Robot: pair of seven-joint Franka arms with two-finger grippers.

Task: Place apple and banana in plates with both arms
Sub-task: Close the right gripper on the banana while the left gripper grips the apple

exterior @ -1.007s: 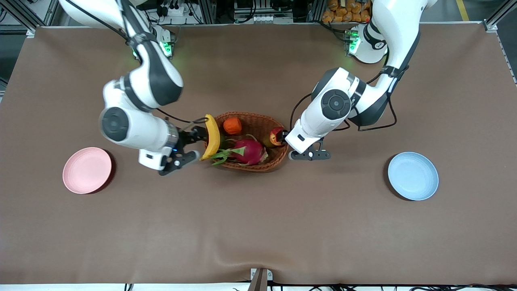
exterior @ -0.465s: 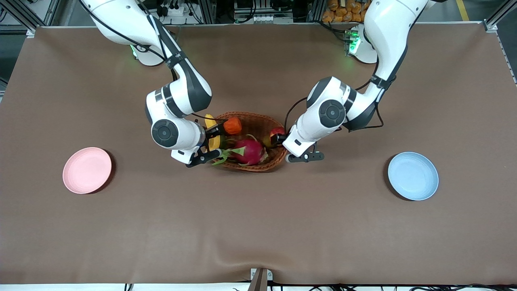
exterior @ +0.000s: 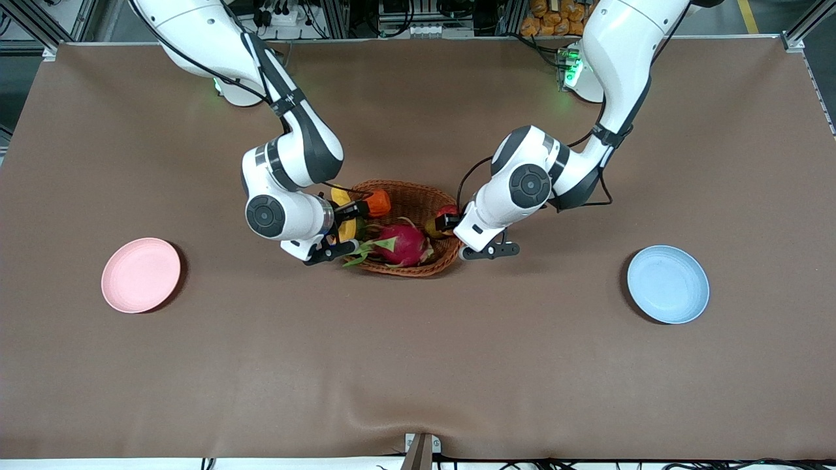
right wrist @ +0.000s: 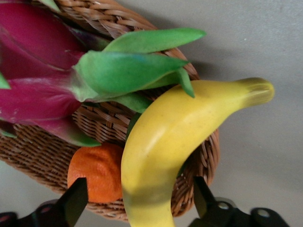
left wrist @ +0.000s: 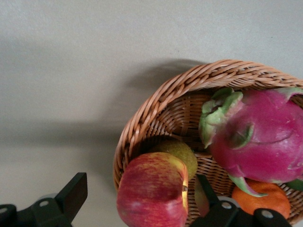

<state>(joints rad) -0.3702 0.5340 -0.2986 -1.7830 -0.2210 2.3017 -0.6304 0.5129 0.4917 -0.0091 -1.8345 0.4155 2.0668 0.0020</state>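
The yellow banana [exterior: 341,196] leans on the rim of the wicker basket [exterior: 418,190] at the right arm's end. My right gripper [exterior: 346,228] is open and straddles it; the right wrist view shows the banana [right wrist: 161,142] between the fingers [right wrist: 75,198] with gaps on both sides. The red apple [exterior: 448,211] sits in the basket at the left arm's end. My left gripper [exterior: 467,236] is open around it; in the left wrist view the apple [left wrist: 151,194] is between the fingers [left wrist: 75,189]. The pink plate [exterior: 140,275] and the blue plate [exterior: 667,284] are bare.
The basket also holds a magenta dragon fruit [exterior: 401,243], an orange ribbed fruit [exterior: 377,202] and a greenish fruit [left wrist: 182,151] under the apple. The pink plate lies toward the right arm's end, the blue plate toward the left arm's end, both nearer the front camera than the basket.
Both arms have come down to the basket. The right gripper moved from beside the basket to around the banana. The left gripper moved down around the apple.
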